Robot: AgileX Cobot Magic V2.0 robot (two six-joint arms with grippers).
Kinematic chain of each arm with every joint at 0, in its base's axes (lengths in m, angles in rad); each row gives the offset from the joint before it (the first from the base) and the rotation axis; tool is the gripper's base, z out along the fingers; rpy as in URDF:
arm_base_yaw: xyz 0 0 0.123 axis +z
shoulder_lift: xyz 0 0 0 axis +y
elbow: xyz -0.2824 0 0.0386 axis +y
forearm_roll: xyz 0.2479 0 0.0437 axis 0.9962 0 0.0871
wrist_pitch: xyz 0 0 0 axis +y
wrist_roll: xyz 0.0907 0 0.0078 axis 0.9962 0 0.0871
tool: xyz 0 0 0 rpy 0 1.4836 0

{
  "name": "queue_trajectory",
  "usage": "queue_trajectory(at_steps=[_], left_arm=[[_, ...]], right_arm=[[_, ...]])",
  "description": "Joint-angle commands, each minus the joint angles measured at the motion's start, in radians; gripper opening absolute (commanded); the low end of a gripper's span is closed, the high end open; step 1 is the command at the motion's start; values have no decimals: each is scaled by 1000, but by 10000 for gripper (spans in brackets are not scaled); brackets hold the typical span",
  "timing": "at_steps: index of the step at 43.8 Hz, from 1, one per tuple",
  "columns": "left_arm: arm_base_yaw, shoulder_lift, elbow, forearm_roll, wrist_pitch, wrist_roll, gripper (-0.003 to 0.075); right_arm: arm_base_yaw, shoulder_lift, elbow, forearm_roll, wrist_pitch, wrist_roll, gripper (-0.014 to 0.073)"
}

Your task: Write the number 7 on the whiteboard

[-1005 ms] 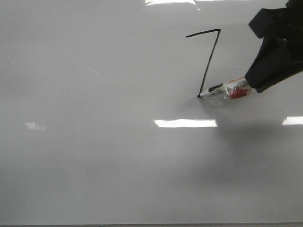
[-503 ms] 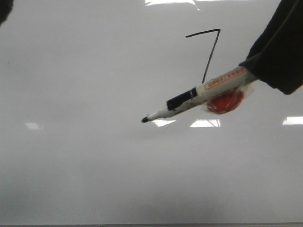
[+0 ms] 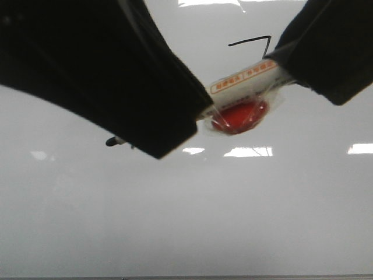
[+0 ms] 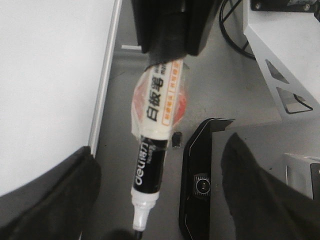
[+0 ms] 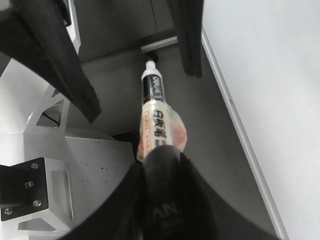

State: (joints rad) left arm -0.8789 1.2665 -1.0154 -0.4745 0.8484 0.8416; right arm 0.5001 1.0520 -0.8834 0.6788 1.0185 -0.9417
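Observation:
The whiteboard (image 3: 186, 216) fills the front view. On it the number 7 (image 3: 250, 41) shows its top bar; its downstroke is mostly hidden behind the marker. My right gripper (image 3: 326, 52) is shut on a white and black marker (image 3: 245, 81) with a red blob (image 3: 239, 115) taped to it, held off the board. My left gripper (image 3: 163, 116) is open, close to the camera, and covers the marker's front part. In the left wrist view the marker (image 4: 155, 130) points between my left gripper's (image 4: 160, 150) spread fingers. The right wrist view shows my right gripper (image 5: 160, 160) clamping the marker (image 5: 155, 105).
The whiteboard's edge runs along one side in both wrist views (image 4: 105, 85) (image 5: 235, 115). Beside it lie a grey surface, a black device (image 4: 200, 185), a white metal bracket (image 4: 280, 60) and a grey metal base (image 5: 75, 165).
The right gripper lifted the marker off the end of the 7's downstroke and brought it up toward the camera. The left gripper came in from the upper left, around the marker's tip end.

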Motion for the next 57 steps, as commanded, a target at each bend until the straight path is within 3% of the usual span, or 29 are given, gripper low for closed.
queue_trajectory(at_steps=[1,10,20,27,32,38,41,44,50,57], left_arm=[[-9,7,-37,-37,-44,4,494],[-9,31,-37,-37,-32,4,466],[-9,31,-37,-31,-32,4,191],[-9,31,-37,-31,-32,4,62],[-9,31,-37,-31,-32,4,26],[4,31,-37,-22,-32,-6,21],[21,25,-46,32,-28,-75,21],[44,15,-64,125,-2,-170,21],[97,-28,-103,373,62,-421,21],[186,-106,-116,640,121,-690,21]], right_arm=[[1,-19,-31,58,-29,-15,-67],[1,-19,-31,61,-45,-15,-67],[1,-19,-31,62,-42,-15,-67],[1,-19,-31,62,-43,-15,-50],[0,-19,-31,62,-33,-15,83],[-3,-19,-31,62,-29,-15,381],[-18,-25,-32,49,-29,-4,518],[-51,-49,-32,7,-36,30,584],[-156,-121,-32,-89,-81,167,578],[-276,-183,-31,-120,-86,201,577]])
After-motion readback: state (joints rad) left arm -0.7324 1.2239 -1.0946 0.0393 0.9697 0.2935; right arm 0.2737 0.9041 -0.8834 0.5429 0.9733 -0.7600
